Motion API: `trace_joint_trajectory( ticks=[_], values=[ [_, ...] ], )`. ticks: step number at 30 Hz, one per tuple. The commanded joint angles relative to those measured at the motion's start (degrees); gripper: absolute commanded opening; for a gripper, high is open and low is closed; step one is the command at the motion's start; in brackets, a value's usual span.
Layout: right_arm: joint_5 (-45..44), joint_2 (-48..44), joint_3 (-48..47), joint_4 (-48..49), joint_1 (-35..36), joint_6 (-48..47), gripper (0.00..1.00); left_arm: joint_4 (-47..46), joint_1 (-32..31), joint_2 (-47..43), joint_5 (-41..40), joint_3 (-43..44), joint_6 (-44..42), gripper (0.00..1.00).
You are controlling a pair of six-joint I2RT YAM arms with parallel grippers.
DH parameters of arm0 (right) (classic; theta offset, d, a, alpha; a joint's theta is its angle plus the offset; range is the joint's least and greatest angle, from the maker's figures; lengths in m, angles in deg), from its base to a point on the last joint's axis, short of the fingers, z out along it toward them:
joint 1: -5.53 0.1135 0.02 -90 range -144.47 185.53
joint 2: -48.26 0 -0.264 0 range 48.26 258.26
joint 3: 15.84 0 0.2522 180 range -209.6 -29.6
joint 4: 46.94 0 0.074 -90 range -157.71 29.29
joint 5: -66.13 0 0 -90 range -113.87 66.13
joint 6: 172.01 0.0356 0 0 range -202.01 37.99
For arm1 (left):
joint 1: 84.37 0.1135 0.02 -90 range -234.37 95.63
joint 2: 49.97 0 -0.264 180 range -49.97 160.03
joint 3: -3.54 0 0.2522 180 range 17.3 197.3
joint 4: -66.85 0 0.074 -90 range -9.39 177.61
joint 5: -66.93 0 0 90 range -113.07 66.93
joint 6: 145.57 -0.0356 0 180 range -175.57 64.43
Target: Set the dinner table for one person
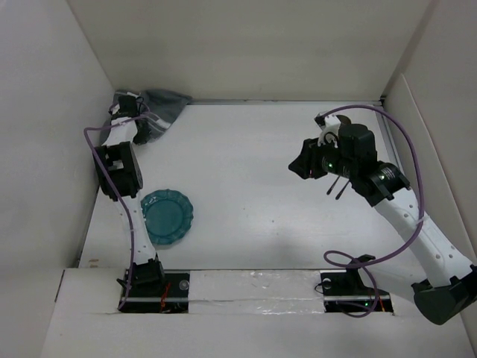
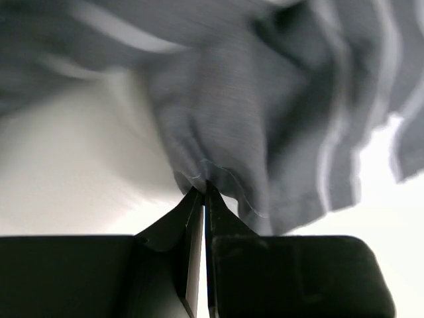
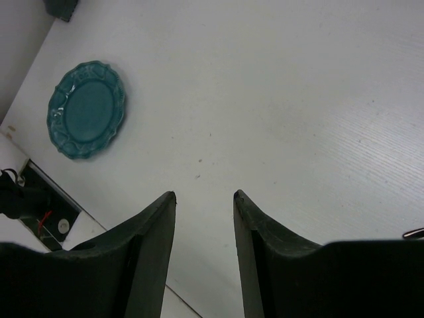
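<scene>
Dinner table [image 1: 253, 194] first: the large plain white top is seen spread across the whole floor of the enclosure, boxed in by pale walls [image 1: 246, 45] on the left, far and right sides. Next, the left arm [image 1: 118, 170] is stretched along the table's left edge into the far left corner, while the right arm [image 1: 408, 216] is bent in from the near right, its wrist carried above the right-centre of the top. In that far left corner the placemat [image 1: 165, 106], dark grey cloth with thin white stripes, is found bunched and crumpled, not laid flat. Whether any of it is lifted off the surface cannot be told. Closer in, a teal plate [image 1: 167, 217] with a scalloped rim is laid flat near the left edge, just beside the left arm's lower link and well apart from the placemat. Now the tools: the left gripper [image 2: 204, 187] is clamped tight, a fold of the placement cloth pinched right at its fingertips, with more cloth draped beyond them. The right gripper [image 3: 204, 195] is held with its fingers spread and nothing between them, bare white tabletop seen through the gap. Last and smallest, two thin dark items [image 1: 335, 186] are spotted on the table beneath the right wrist, too small to be identified.
</scene>
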Motion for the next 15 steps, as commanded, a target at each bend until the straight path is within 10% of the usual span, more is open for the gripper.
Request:
trace_joint_trajectory(
  ticks=[1,15],
  values=[
    [-0.26,0.18,-2.75,1.65,0.53,0.24,0.46,-2.09,-6.95,-2.7,7.23,-1.44,-0.65,0.0],
    [-4.21,1.77,-3.1,3.94,1.05,0.32,0.45,-12.2,-39.84,-6.31,19.73,-3.73,2.86,0.0]
  ],
)
